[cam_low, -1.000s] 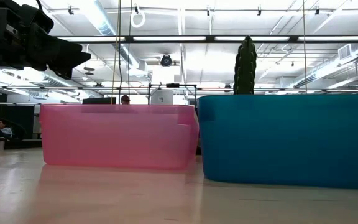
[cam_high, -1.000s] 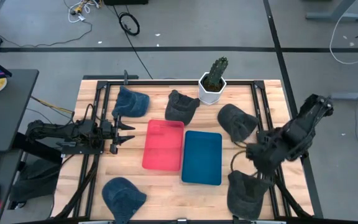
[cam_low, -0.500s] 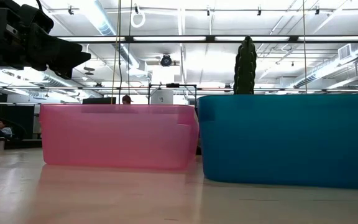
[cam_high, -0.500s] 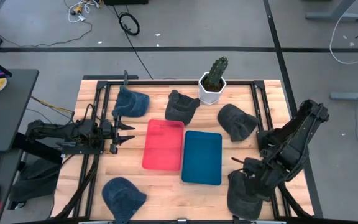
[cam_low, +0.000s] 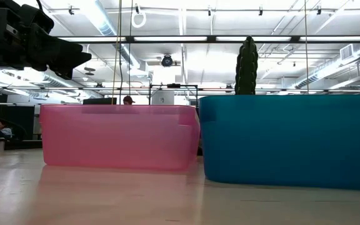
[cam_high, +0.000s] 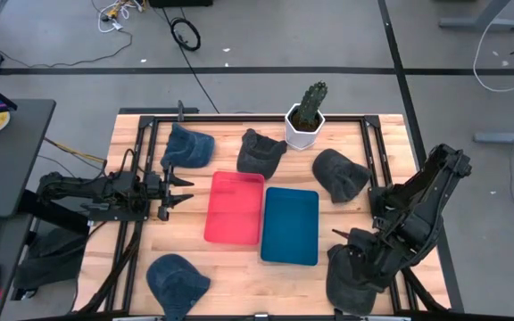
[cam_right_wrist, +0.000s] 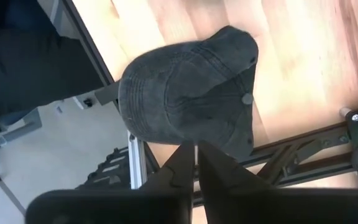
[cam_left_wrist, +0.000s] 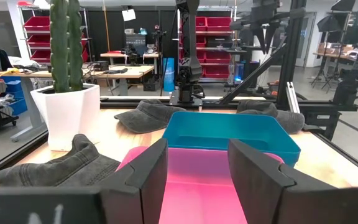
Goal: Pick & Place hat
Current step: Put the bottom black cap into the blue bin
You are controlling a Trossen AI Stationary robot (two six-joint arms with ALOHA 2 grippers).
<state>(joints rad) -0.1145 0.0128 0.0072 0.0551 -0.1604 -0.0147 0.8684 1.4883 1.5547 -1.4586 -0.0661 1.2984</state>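
Observation:
Several caps lie flat on the table. A dark grey one (cam_high: 351, 283) sits at the near right corner, and in the right wrist view it (cam_right_wrist: 188, 93) fills the middle, crown up. My right gripper (cam_high: 352, 252) stands over its far edge, fingers shut (cam_right_wrist: 196, 152). Two more grey caps (cam_high: 259, 152) (cam_high: 339, 174) and a blue cap (cam_high: 190, 145) lie toward the far edge; another blue cap (cam_high: 177, 278) lies near left. My left gripper (cam_high: 182, 187) waits open (cam_left_wrist: 197, 180) left of the pink bin (cam_high: 235, 207). My right gripper points down from above with its shut fingertips (cam_right_wrist: 188, 155) over the rim of the grey cap (cam_right_wrist: 229, 140), which lies flat on the table. I cannot tell whether the fingertips touch it.
A pink bin (cam_low: 120, 137) and a blue bin (cam_high: 290, 225) stand side by side mid-table. A cactus in a white pot (cam_high: 306, 116) stands at the far edge. Black frame rails (cam_high: 377, 152) run along the table's sides, and one crosses under the near right cap (cam_right_wrist: 291, 158).
My right gripper has moved toward the table's near edge and down, from beside the far right grey cap to over the near right grey cap. Most of that travel came first, then it slowed. The caps and my left arm have stayed put.

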